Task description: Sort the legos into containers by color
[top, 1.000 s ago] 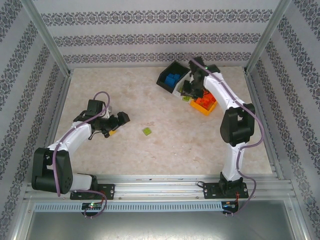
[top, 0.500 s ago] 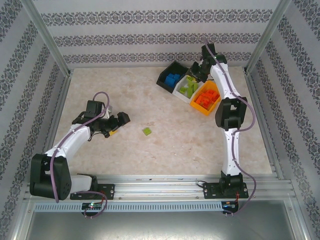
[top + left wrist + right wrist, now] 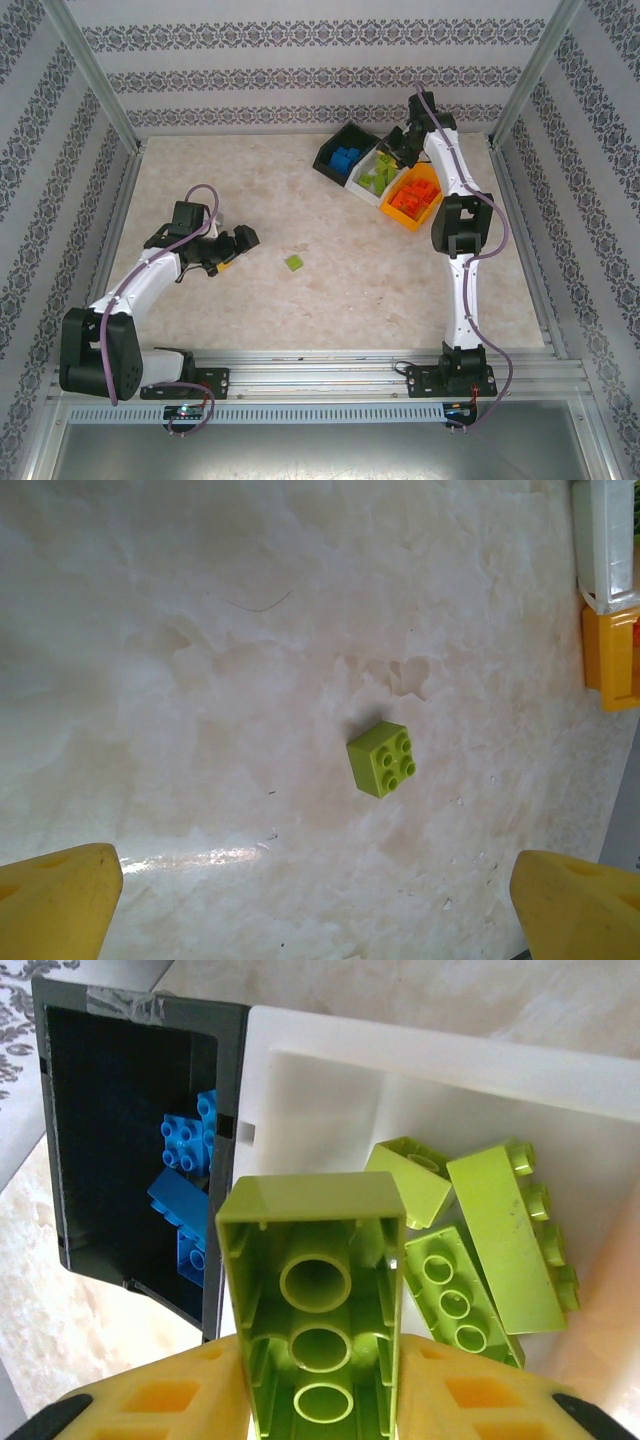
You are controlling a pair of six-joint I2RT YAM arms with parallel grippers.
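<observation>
Counter [image 3: 350, 300] is pale marbled, enclosed by patterned walls [image 3: 300, 60]. Sorting approx. complete: blue bricks [image 3: 345, 158] sit in the black bin [image 3: 100, 1110], lime bricks [image 3: 500, 1240] in the white bin [image 3: 330, 1070], orange bricks [image 3: 412, 198] in the orange bin [image 3: 400, 222]. Right hand [image 3: 320, 1380] is clamped on a long lime brick [image 3: 315, 1260], underside to cam., over the white bin — release not yet done. One small lime brick [image 3: 383, 759] lies loose mid-counter, well apart from the bins. Left hand [image 3: 320, 900] hovers near it, fingers spread wide, holding nothing. No obstr. between them; the right arm [image 3: 455, 220] crowds the bins.
</observation>
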